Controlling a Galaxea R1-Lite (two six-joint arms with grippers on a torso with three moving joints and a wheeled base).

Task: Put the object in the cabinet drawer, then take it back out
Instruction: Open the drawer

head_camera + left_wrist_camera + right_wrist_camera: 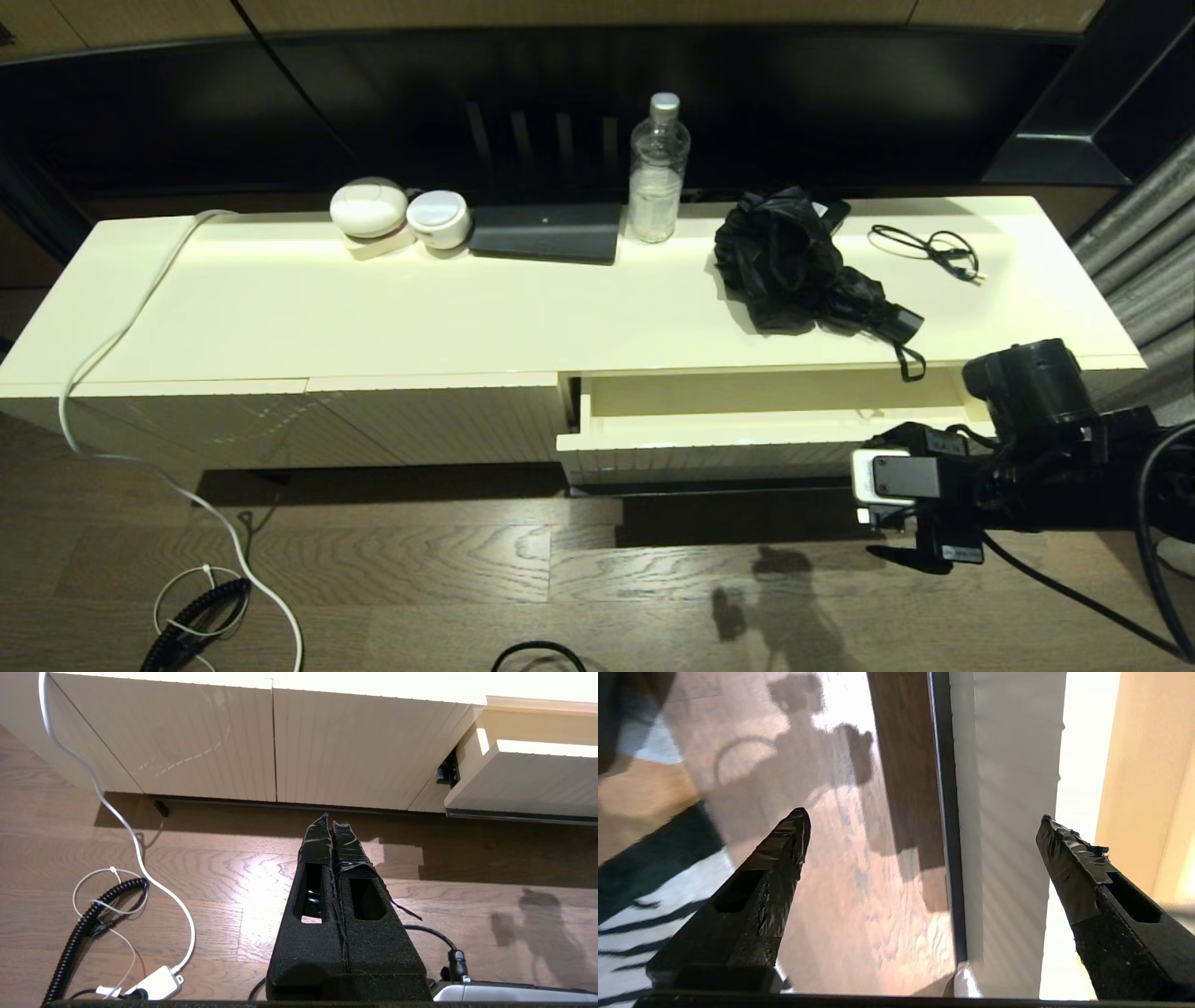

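The black folding umbrella [803,266] lies in a loose bundle on the cabinet top at the right, its handle and strap hanging over the front edge. Just below it the cream drawer [747,429] is pulled partly out and its interior is bare. My right gripper [923,816] is open and points down at the right end of the drawer, one finger outside the ribbed front [1008,835] and the other over the interior, touching nothing. My left gripper [331,821] is shut and empty above the floor, left of the drawer [528,784].
Along the back of the cabinet top stand a water bottle [658,173], a flat black box [546,233] and two white round cases [369,207]. A thin black cable [929,247] lies right of the umbrella. A white cord [121,336] and a coiled black cable [191,611] trail on the floor.
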